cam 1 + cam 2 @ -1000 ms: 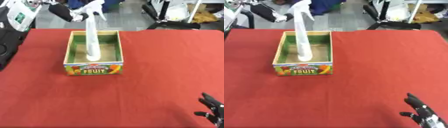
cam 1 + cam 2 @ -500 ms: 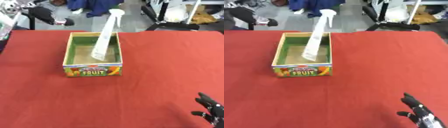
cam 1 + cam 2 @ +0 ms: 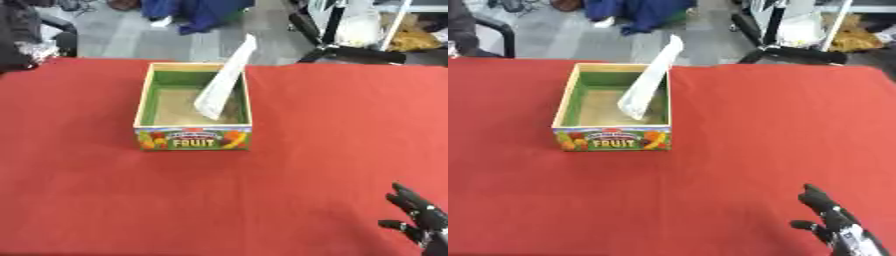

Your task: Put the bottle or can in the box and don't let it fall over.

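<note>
Inside the fruit box (image 3: 192, 139), toward its right wall: white bottle (image 3: 224, 80), tilted, top leaning past the rim to the right. Needs righting: grasp low on the body, ease upright, release only once settled. At lower right, right hand (image 3: 423, 217) idle, fingers relaxed, holding nothing. Left hand partly visible at upper left.

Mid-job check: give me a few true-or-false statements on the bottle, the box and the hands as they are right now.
1. The white bottle stands upright in the box. False: it leans toward the box's right wall, top past the rim.
2. The fruit box sits on the red tablecloth. True.
3. The right hand holds the bottle. False: it is open at the lower right corner, far from the box.
4. The left hand shows in only one view. True.
5. The bottle's base is inside the box. True.
</note>
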